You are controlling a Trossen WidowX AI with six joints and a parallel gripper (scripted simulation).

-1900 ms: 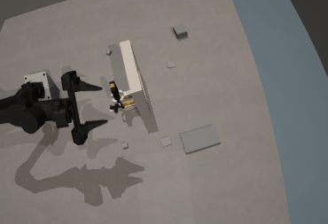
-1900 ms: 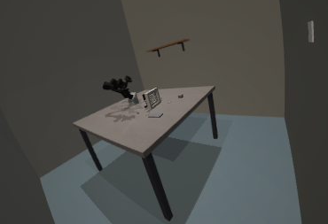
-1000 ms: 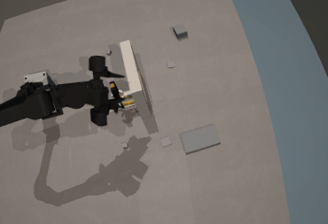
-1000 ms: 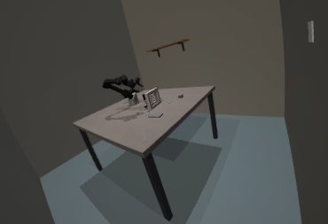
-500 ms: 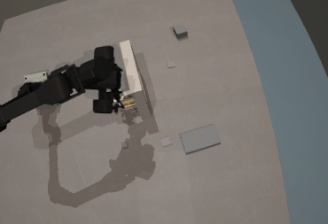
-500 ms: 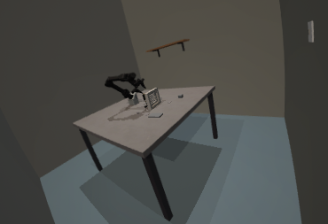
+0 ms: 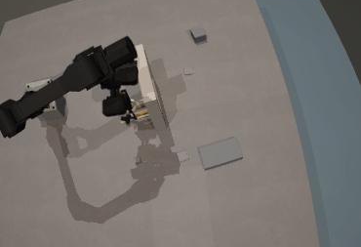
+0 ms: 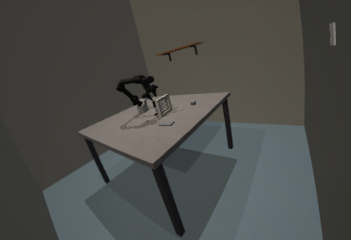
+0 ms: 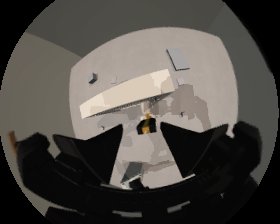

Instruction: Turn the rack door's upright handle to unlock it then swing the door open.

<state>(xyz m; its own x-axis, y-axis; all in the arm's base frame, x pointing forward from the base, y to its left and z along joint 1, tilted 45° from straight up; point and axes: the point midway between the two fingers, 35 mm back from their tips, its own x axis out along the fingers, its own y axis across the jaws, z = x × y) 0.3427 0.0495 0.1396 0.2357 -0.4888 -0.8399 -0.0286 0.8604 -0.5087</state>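
With the hand [image 7: 122, 91] [image 8: 154, 97] [image 9: 141, 126] spread and gripping nothing above the handle [image 7: 129, 102] [image 9: 146, 126], beside the rack [image 7: 147, 77] [image 8: 163, 105] [image 9: 127, 94] left of centre in the top view, squeezing, turning, door-opening, release and withdrawal all seemingly remain.

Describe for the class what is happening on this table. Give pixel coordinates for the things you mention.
A black jointed robot arm is bringing its black two-fingered claw [image 7: 117, 121] [image 9: 141, 126] to the black-and-orange handle [image 9: 146, 125] by an upright cream rack [image 7: 148, 82] [image 8: 163, 105] [image 9: 127, 93]. The claw is open, with the handle seen between its fingers but not gripped. The door has yet to be unlocked, it seems.
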